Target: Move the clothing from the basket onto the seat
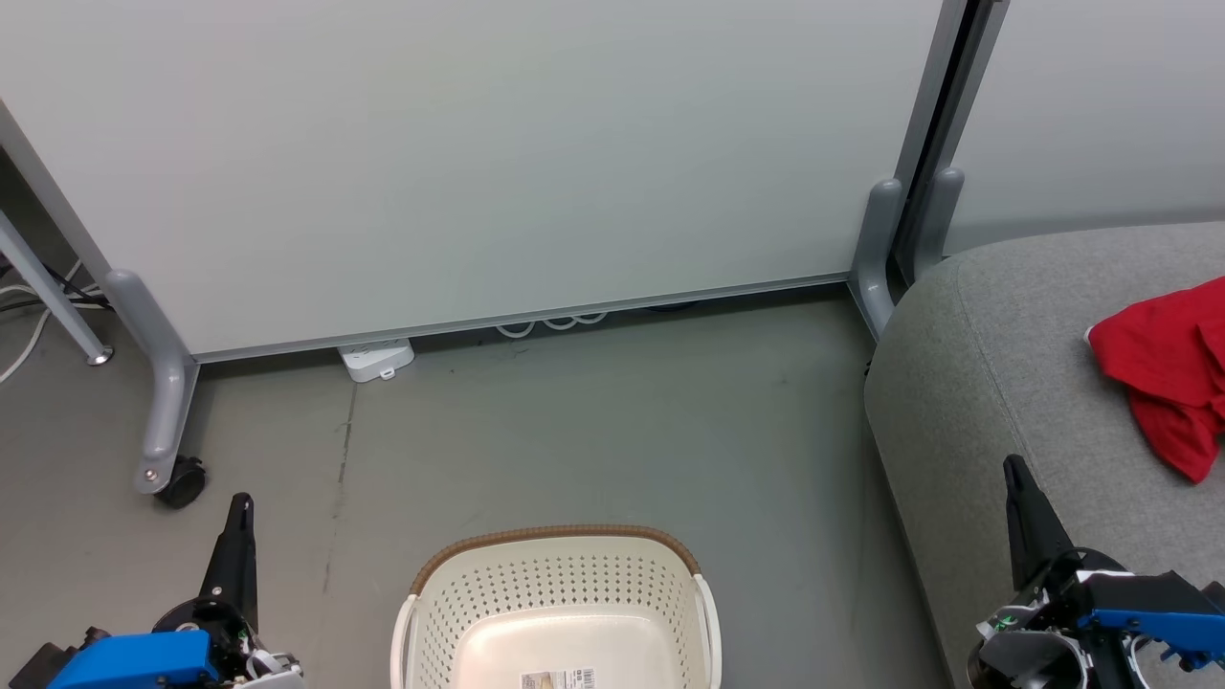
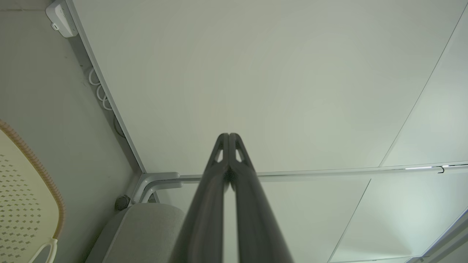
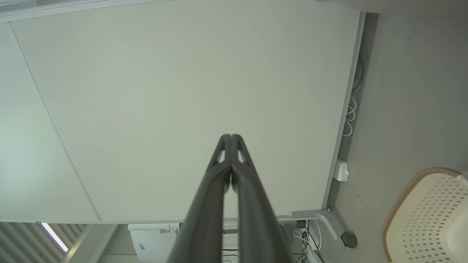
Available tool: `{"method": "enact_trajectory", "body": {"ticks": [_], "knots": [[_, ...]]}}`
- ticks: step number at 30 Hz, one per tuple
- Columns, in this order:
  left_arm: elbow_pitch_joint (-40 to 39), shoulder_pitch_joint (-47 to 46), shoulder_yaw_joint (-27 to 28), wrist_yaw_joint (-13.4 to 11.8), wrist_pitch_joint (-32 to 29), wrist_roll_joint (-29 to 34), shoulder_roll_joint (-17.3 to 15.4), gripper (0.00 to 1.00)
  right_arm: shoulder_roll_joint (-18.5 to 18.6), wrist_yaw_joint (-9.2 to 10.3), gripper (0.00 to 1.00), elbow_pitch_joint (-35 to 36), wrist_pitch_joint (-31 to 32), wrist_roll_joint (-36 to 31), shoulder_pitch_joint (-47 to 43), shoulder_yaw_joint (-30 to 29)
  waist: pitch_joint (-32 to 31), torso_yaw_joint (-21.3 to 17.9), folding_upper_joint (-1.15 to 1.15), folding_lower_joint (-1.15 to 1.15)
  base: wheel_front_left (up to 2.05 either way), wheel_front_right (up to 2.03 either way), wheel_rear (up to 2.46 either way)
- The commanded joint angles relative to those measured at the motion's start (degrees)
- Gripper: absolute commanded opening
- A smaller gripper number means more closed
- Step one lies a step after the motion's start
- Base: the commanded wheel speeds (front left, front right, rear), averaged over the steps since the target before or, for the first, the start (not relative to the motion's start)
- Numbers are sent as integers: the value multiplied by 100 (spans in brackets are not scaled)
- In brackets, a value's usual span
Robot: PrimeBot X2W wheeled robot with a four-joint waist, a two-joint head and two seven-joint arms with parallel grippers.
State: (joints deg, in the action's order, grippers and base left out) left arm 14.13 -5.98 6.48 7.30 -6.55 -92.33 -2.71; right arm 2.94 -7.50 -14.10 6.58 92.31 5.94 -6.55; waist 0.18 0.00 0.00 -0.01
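— What's standing on the floor?
— The basket, near us on the grey surface. A white power strip lies at the foot of the partition, whose castor rests at the left.
— And the seat?
— On the floor at the right. The red clothing lies crumpled on its cushion, well apart from the basket.

clothing: cut by right edge | basket: front cut off | basket label: unreadable
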Motion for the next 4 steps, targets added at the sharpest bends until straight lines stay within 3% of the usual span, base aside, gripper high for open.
{"method": "enact_trajectory", "body": {"ticks": [1, 4], "knots": [[-15, -52, 19, 35, -18, -17, -32, 0, -16, 2, 0, 20, 15, 19, 55, -6, 0, 0, 0, 1, 0, 0, 0], [-15, -52, 18, 35, -18, -17, -32, 0, -16, 2, 0, 20, 15, 19, 55, -6, 0, 0, 0, 1, 0, 0, 0]]}}
